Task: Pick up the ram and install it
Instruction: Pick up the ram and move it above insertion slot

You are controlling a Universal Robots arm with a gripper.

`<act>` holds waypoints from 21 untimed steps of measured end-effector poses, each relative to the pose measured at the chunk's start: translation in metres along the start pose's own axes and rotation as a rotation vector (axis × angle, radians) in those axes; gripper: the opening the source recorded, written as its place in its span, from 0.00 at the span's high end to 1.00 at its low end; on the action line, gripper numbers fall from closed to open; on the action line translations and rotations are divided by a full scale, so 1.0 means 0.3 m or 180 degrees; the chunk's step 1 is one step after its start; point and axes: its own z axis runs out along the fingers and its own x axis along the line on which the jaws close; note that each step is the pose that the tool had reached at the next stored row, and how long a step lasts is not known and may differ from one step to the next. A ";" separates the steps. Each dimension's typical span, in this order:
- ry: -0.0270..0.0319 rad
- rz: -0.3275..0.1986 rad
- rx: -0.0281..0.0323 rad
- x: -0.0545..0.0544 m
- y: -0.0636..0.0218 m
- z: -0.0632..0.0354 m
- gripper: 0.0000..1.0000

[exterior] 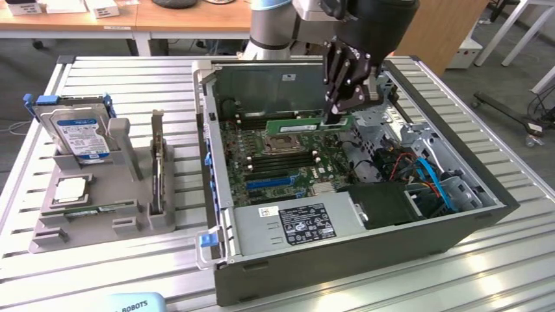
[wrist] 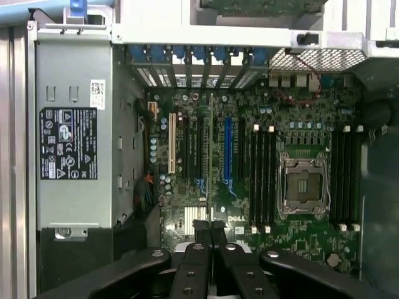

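hanging over the open computer case (exterior: pixel 347 260), jaws nearly closed, pinching the ram (exterior: pixel 299 123) by 1 end; stick lies level, close above the motherboard (exterior: pixel 260 166) near the processor socket (exterior: pixel 282 144). case sits on a slatted metal surface (exterior: pixel 130 78). grey holder (exterior: pixel 87 227) at the exterior view's left carries a hard drive (exterior: pixel 82 133) and 1 upright card (exterior: pixel 157 162). wooden desks (exterior: pixel 173 19) behind, grey floor (exterior: pixel 494 84) at the exterior view's right.

I read the table (exterior: pixel 130 78) as ribbed bare aluminium, matt with bright glare streaks. The case (exterior: pixel 347 260) is dark grey painted metal, matt. The power supply (wrist: pixel 75 75) is dull galvanised sheet carrying a black printed label (wrist: pixel 68 143). The claw (exterior: pixel 336 116) is smooth, semi-gloss black. The ram (exterior: pixel 299 125) is green circuit board. The holder (exterior: pixel 87 224) is matt grey plastic.
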 end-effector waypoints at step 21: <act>0.0000 0.0000 0.0002 -0.041 -0.050 0.002 0.88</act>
